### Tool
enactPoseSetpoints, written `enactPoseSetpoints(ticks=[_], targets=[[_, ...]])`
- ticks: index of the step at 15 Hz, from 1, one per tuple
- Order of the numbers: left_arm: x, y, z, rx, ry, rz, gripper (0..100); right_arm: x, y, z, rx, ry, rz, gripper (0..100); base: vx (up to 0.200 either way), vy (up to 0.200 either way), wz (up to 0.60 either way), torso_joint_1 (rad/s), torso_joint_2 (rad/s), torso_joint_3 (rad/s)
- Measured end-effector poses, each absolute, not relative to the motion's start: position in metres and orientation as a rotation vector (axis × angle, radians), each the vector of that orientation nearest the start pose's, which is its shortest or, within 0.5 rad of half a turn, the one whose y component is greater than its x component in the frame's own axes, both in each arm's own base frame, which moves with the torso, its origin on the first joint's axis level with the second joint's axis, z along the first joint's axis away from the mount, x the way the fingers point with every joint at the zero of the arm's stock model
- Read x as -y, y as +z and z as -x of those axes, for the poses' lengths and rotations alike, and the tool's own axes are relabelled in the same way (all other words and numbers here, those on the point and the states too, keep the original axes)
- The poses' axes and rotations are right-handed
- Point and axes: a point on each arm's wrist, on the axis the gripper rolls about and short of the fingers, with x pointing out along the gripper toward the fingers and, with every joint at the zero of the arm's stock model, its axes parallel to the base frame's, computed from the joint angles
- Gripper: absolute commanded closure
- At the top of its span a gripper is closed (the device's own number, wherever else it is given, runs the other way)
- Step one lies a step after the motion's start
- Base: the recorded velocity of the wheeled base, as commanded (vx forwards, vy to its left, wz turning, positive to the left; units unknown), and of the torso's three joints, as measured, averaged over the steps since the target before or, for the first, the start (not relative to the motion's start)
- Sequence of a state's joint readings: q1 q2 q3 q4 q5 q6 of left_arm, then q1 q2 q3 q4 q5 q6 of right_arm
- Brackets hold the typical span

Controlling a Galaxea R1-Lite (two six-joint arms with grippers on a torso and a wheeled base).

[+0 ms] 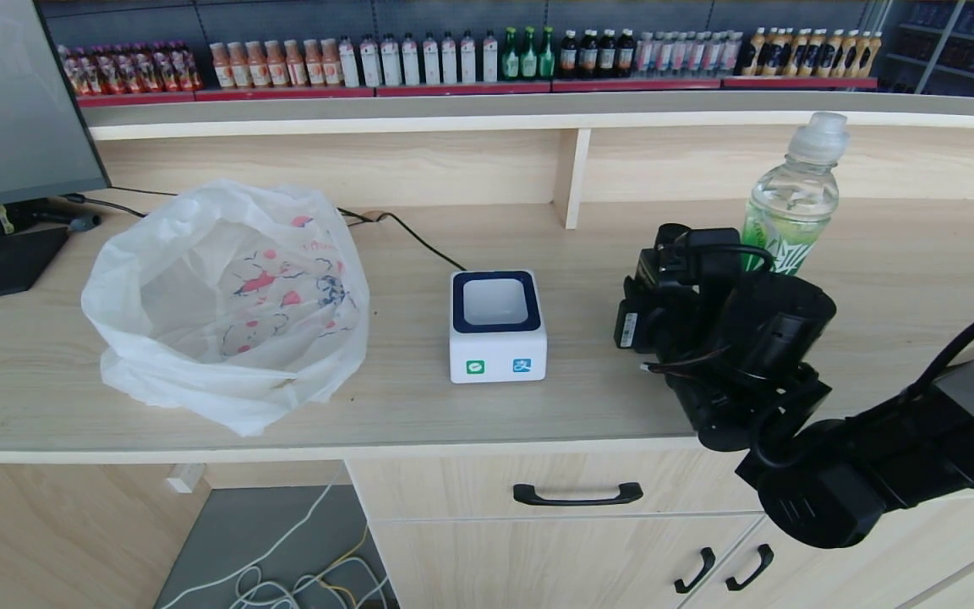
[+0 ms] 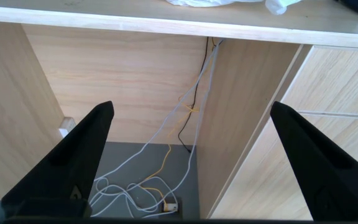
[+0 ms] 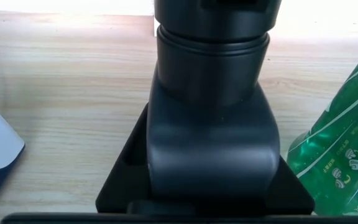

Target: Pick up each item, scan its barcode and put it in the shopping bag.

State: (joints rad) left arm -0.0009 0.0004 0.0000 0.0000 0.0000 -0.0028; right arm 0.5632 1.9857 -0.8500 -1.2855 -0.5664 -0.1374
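Plainly, the bottle [image 1: 791,199] stood upright on the surface [image 1: 419,406], at two o'clock from the scanner [image 1: 497,326]. At the scanner's nine o'clock sat the shopping bag [image 1: 225,304], its mouth agape. The right gripper [image 1: 675,262] hung just beside the bottle, at its eight o'clock (whether it grasped anything, I could not tell). The left gripper [image 2: 191,112] hung below the surface's edge, its fingers [image 2: 73,162] released and spread wide, facing loose cables [image 2: 148,180].

- Bright, even light falls on the table [image 1: 419,397]; shadows there are soft.
- The left end effector [image 2: 191,106] is a dark silhouette; the recess [image 2: 142,112] beyond it is dimmer.
- The table's straight edges bow slightly in the head view.
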Motion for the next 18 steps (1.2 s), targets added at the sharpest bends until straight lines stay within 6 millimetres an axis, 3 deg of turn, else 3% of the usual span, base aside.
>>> enactPoseSetpoints(ticks=[9,14,18], targets=[[0.0,0.075,0.023,0.0,0.0,0.003,0,-0.178,0.159,-0.304,0.115,0.006,0.068,100,0.0,0.0,0.0,0.0,0.0,0.0],[0.0,0.075,0.023,0.0,-0.001,0.003,0,-0.178,0.175,-0.3,0.159,0.029,0.042,100,0.0,0.0,0.0,0.0,0.0,0.0],[0.0,0.075,0.023,0.0,-0.001,0.003,0,-0.19,0.187,-0.26,0.174,0.125,0.028,100,0.0,0.0,0.0,0.0,0.0,0.0]])
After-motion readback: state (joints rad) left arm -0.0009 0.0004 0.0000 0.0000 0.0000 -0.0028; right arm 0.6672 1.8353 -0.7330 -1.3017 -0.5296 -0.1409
